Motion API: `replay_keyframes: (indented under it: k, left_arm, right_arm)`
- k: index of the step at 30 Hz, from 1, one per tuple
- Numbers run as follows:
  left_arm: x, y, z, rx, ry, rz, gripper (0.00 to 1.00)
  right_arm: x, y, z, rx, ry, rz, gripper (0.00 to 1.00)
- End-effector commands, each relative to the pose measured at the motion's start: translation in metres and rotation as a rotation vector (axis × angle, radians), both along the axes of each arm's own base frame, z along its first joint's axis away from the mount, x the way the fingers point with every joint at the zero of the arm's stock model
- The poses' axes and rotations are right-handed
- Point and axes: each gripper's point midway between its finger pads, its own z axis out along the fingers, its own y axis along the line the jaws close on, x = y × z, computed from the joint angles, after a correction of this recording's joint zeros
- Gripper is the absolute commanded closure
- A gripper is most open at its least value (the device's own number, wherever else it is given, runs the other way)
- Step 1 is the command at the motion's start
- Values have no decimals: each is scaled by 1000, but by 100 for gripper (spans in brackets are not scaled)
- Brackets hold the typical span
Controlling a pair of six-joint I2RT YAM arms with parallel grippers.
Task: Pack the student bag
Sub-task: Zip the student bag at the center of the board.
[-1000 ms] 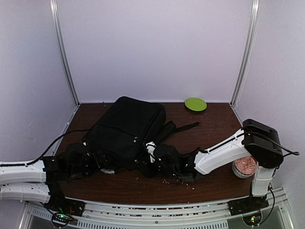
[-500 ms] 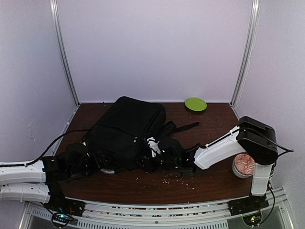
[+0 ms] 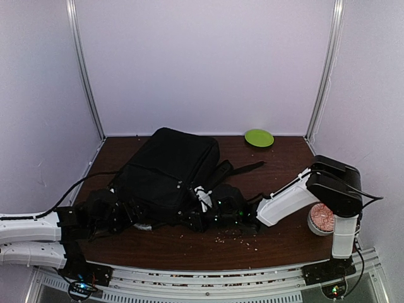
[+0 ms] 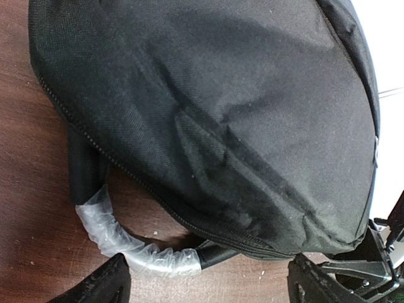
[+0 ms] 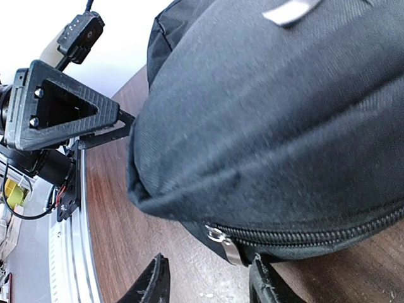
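Note:
The student bag lies flat in the middle of the brown table, black and zipped. In the left wrist view the student bag fills the frame, and its handle, wrapped in clear plastic, curves out from the near edge. My left gripper stands wide open just short of that handle, holding nothing. In the right wrist view a silver zipper pull hangs at the bag's corner. My right gripper is open right below it, its right finger close beside the pull.
A green plate sits at the back right. A round container with reddish contents stands by the right arm's base. Crumbs are scattered near the front. The bag's strap trails right. White walls enclose the table.
The right arm has shifted a little left, bringing its gripper closer to the bag's near corner. The left arm and the bag have not moved.

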Motion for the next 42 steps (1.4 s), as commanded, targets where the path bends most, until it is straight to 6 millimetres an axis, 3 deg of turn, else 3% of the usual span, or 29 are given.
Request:
replay_keyframes:
  k: [1,17,42]
  left_arm:
    - [3,0,1,9,-21,1,12]
    - [2,0,3,9,-20,-2,12]
    - [4,-4,3,39,-18,-26,12]
  right_arm:
    - [0,-3,-11,-10,18,-5,58]
    - [10,8,-16,-59,25,-24,57]
    - [4,13,-8,-52,25,-5,85]
